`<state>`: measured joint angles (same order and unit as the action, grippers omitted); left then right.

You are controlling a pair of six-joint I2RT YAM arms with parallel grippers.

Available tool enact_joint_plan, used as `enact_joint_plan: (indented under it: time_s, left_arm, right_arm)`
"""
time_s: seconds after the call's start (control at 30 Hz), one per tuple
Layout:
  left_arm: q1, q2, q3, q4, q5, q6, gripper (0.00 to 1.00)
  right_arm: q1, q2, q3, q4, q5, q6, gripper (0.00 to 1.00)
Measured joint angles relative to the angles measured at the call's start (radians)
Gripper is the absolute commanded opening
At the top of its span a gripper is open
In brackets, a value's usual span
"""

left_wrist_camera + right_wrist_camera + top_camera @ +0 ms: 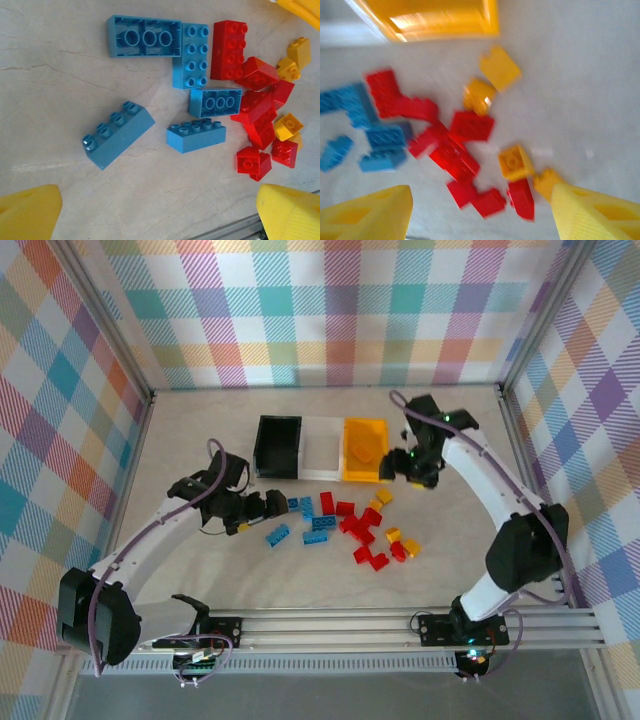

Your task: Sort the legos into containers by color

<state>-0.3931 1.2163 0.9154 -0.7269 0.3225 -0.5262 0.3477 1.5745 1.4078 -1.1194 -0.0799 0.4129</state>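
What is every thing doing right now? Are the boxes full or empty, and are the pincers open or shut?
Black box, open on top, looks empty.
White box, open on top, looks empty.
Yellow box, has a yellow brick inside.
Blue bricks, lying loose, not sorted.
Red bricks, lying loose, bunched together.
Other yellow bricks, lying loose, not sorted.
Left pincer, open, holding nothing.
Right pincer, open, holding nothing.

Three bins, three colours of brick.
Three small open-topped rectangular plastic bins stand in a row at upper centre of the top view: one black (262, 445), one white (322, 445), one yellow-orange (362, 474). Below them lie five blue studded plastic bricks (117, 134), about eight red bricks (229, 50) that overlap and are hard to separate, and four loose yellow-orange bricks (500, 67). More yellow-orange pieces (362, 448) sit inside the matching bin, number unclear.
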Motion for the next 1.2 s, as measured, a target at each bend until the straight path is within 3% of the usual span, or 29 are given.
enact_joint_plan:
  time_s: [0.17,0.4,0.97,1.2]
  left_arm:
    - [-0.021,0.0,0.0,0.011,0.01,0.0,1.0]
    - [-0.029,-0.021,-0.01,0.02,0.01,-0.001,1.0]
    - [-0.03,-0.113,-0.063,-0.008,0.006,-0.031,1.0]
    - [-0.03,-0.113,-0.068,-0.011,0.006,-0.031,1.0]
  right_arm:
    - [0.022,-0.036,-0.232,0.037,-0.011,0.043,0.73]
    - [0.077,0.017,-0.312,0.126,-0.017,0.036,0.71]
    - [0.077,0.199,-0.293,0.22,0.02,-0.074,0.55]
    - [0.077,0.225,-0.277,0.233,0.02,-0.092,0.56]
